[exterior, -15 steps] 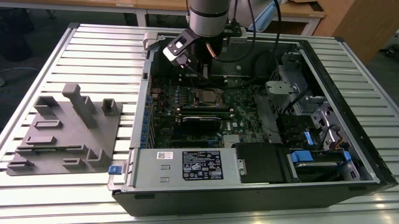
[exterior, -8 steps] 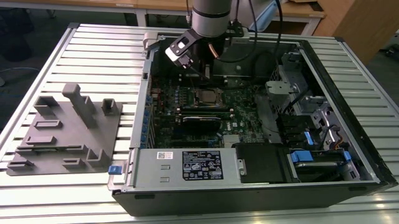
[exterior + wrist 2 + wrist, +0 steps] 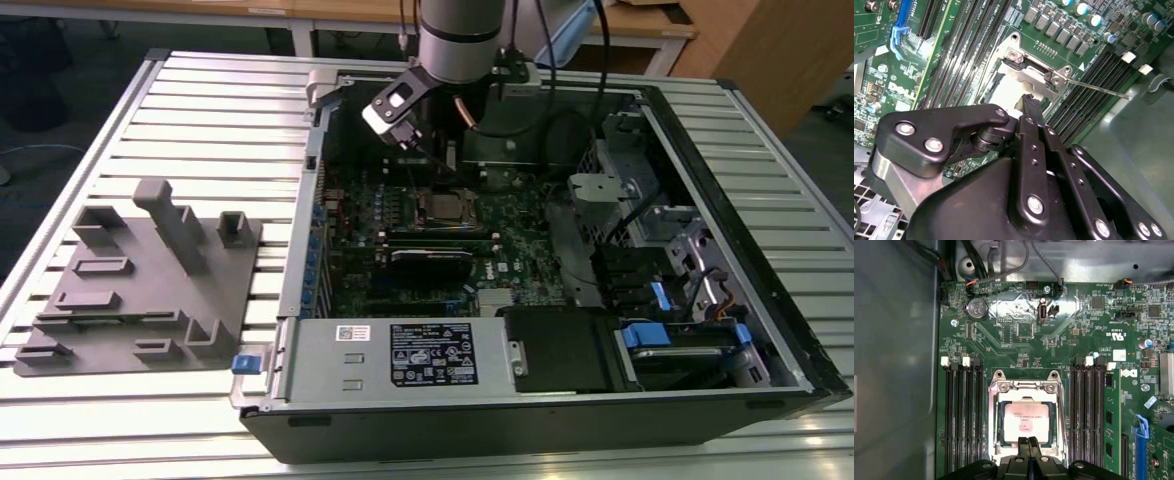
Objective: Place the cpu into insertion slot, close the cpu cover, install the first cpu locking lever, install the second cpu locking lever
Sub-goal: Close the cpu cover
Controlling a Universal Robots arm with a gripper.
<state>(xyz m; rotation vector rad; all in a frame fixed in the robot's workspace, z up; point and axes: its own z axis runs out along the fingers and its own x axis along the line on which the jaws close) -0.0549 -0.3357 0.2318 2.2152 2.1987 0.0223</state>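
Since the chip (image 3: 1026, 421) already sits in its socket (image 3: 1001, 430), just above centre in the exterior view, with the cover (image 3: 1026, 386) lying flat around it, the gripper (image 3: 1029, 442) grasps nothing: fingers (image 3: 1030, 127) pinched together, tips at the cover's edge, likely pressing it down.

One robot arm (image 3: 461, 30), one gripper (image 3: 1028, 441). One open computer case (image 3: 534, 425) on one slatted table (image 3: 200, 100); one grey fixture plate (image 3: 134, 300) beside it. Inside: one green board (image 3: 1019, 347), one cpu (image 3: 1025, 420), one insertion slot (image 3: 1001, 421), one cpu cover (image 3: 993, 425), one coin battery (image 3: 977, 308), two banks of long black slots (image 3: 961, 420), two thin wire levers (image 3: 1099, 89).
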